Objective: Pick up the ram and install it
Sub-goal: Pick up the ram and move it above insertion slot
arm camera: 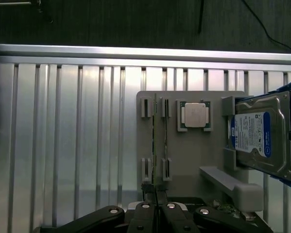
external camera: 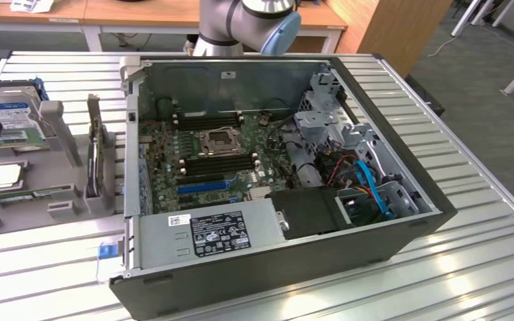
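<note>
- The claw (arm camera: 156, 211) has its two black tips pressed together. They are lined up with the thin edge of the ram (arm camera: 155, 141), closed on one end of it, holding it.
- The ram is a long, thin green stick. It is held above a grey holder (arm camera: 194, 160) – on its edge, lifted clear of the small grey clips.
- In the exterior view the ram (external camera: 35, 194) hangs from the claw above the holder (external camera: 61, 207) near the bench (external camera: 43, 267) edge on the exterior view's left.
- A square silver chip (arm camera: 194, 115) sits in the grey holder, just beside the ram.
- A big blue-and-silver hard drive (arm camera: 259, 136) leans in the holder on the far side of the chip from the ram.
- A big open computer box (external camera: 266, 267) lies on its side in the middle of the bench – well apart from the ram.
- Inside the box is a green board (external camera: 163, 180) with long black slots (external camera: 217, 162).
- The robot arm (external camera: 248, 23) shows behind the box, at the bench's far edge.
</note>
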Tool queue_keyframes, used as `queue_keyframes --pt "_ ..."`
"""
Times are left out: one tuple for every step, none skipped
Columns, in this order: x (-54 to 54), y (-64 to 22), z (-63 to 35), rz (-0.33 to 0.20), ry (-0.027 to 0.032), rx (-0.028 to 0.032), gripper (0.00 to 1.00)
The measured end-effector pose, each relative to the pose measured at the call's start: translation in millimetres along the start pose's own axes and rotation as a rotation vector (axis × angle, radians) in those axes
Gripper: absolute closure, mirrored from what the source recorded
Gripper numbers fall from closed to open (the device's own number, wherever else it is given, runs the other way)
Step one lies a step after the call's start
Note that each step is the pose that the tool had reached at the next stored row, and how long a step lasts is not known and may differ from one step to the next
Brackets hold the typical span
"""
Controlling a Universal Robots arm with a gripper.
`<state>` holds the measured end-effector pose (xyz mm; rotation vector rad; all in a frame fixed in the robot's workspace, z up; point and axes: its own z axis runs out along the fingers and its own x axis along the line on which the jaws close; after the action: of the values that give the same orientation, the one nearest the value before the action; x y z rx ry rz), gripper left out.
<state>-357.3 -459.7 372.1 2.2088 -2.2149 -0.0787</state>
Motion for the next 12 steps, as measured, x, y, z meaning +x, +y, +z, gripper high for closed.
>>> queue_keyframes --pt "0.0 -0.1 -0.8 0.0 0.0001 -0.0001 0.89" --pt "0.0 -0.2 -1.6 0.0 0.0001 -0.0002 0.89" --pt "-0.1 -0.2 -2.3 0.0 0.0 -0.0002 0.89" --pt "-0.1 -0.2 -2.8 0.0 -0.0001 -0.0002 0.89" --pt "-0.1 -0.3 -2.9 0.0 -0.0002 -0.0001 0.89" --pt "-0.1 -0.3 -3.1 0.0 -0.0002 0.0 0.89" --pt "-0.1 -0.4 -3.7 0.0 0.0001 -0.0004 0.89" --pt "-0.1 -0.4 -4.3 0.0 0.0002 -0.0005 0.89" --pt "-0.1 -0.5 -5.0 0.0 0.0002 -0.0004 0.89" --pt "-0.2 -0.6 -5.8 0.0 0.0 -0.0004 0.89" --pt "-0.2 -0.6 -6.4 0.0 0.0 -0.0003 0.89" --pt "-0.2 -0.7 -6.9 0.0 0.0 -0.0003 0.89"
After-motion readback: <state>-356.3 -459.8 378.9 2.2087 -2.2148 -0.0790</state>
